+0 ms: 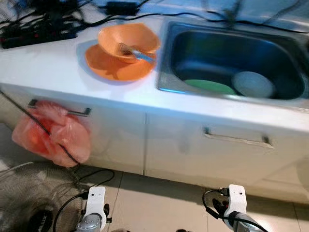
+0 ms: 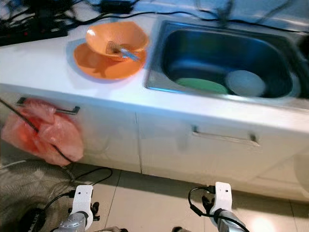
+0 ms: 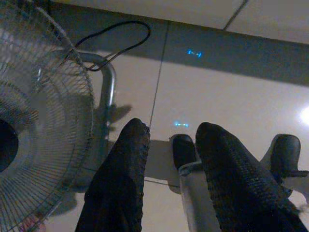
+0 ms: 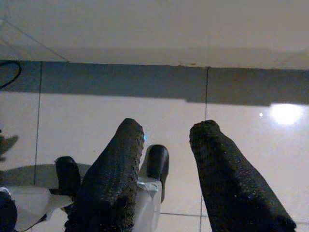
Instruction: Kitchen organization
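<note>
Orange bowl (image 1: 128,41) sitting on orange plate (image 1: 118,65), upper left of frame. Left gripper (image 3: 169,140) and right gripper (image 4: 166,135) hanging released, grasping nothing, over floor.

Sink (image 1: 166,63) brushed metal with soft sheen; orange bowl (image 1: 128,41) and plate (image 1: 116,67) smooth plastic; counter (image 1: 43,67) glossy white; floor tiles (image 3: 231,92) polished, reflective.

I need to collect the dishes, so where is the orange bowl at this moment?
In the left eye view the orange bowl sits on an orange plate on the white counter, on the robot's left, just beside the steel sink.
</note>
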`<state>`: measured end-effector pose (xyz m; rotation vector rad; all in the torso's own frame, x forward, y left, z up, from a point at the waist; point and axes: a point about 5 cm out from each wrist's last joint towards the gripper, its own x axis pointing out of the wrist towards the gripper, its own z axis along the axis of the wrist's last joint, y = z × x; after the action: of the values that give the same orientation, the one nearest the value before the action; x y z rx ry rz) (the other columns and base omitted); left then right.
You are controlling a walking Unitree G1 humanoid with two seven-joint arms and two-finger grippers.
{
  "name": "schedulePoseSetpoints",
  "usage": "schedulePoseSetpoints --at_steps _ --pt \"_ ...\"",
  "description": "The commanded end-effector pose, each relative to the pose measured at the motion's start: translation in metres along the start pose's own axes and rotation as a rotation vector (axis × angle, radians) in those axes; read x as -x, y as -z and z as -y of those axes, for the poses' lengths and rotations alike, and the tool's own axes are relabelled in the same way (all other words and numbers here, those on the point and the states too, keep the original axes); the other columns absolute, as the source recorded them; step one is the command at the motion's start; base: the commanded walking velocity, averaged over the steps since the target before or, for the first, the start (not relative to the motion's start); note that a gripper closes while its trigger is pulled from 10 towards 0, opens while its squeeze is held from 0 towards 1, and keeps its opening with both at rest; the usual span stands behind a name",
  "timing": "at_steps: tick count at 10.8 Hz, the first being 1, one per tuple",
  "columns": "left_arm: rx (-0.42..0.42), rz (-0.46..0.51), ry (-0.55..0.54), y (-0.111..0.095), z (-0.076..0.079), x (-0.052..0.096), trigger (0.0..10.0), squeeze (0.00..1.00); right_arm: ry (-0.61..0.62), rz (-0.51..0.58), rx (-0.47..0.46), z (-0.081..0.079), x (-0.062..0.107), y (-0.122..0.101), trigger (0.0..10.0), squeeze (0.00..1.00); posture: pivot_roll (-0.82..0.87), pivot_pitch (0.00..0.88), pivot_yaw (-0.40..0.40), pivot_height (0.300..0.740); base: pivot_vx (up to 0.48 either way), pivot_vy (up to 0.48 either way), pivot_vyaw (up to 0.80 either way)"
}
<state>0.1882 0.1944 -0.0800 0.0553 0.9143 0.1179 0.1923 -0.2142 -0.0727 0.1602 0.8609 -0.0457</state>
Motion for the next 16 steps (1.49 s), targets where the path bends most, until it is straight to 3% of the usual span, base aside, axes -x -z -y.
schedulePoseSetpoints --at_steps 1,6,16 --pt "-0.006 -0.036 -0.013 0.0097 -0.0019 0.0017 10.0 0.00 0.007 -0.012 -0.008 0.0025 0.0008 0.0022 10.0 0.00 0.13 0.122 -0.026 0.740 0.330 0.000 -0.44" --pt "0.003 -0.040 0.001 0.0116 -0.0018 0.0021 10.0 0.00 0.005 -0.013 -0.008 0.0022 0.0009 0.0026 10.0 0.00 0.14 0.125 -0.025 0.740 0.312 0.000 -0.10" --pt "-0.033 -0.019 0.017 0.0085 0.0018 0.0018 10.0 0.00 -0.001 -0.014 -0.001 0.0017 0.0009 0.0027 10.0 0.00 0.14 0.115 -0.022 0.740 0.000 0.000 -0.07"
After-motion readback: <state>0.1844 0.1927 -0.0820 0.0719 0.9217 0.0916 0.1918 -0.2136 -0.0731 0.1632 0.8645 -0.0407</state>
